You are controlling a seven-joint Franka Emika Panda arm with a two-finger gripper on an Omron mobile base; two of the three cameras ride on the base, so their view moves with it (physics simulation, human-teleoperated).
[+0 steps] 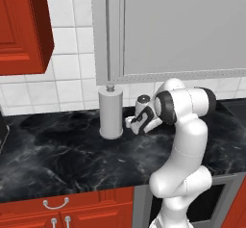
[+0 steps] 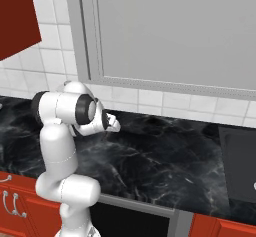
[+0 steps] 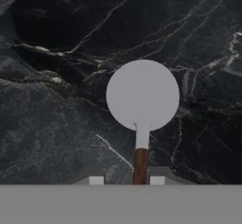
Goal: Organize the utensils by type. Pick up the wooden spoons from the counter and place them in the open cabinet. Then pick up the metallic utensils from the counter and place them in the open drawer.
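Observation:
A metallic utensil (image 3: 142,95) with a pale round head and a thin brown handle lies on the black veined counter (image 3: 56,76). In the hand view its handle runs down between my two fingertips. My gripper (image 3: 127,180) has its jaws open around that handle, low over the stone. From the base views the gripper (image 1: 130,122) (image 2: 114,126) points down at the counter (image 1: 57,150) near the back wall, just right of a grey cylinder, and the hand hides the utensil there.
A tall grey cylinder (image 1: 110,112) stands on the counter right beside the hand. A grey hood (image 1: 182,30) hangs above. A red wall cabinet (image 1: 21,25) is up left and red drawer fronts (image 1: 57,208) lie below. A dark cooktop (image 2: 240,166) borders the counter on the right.

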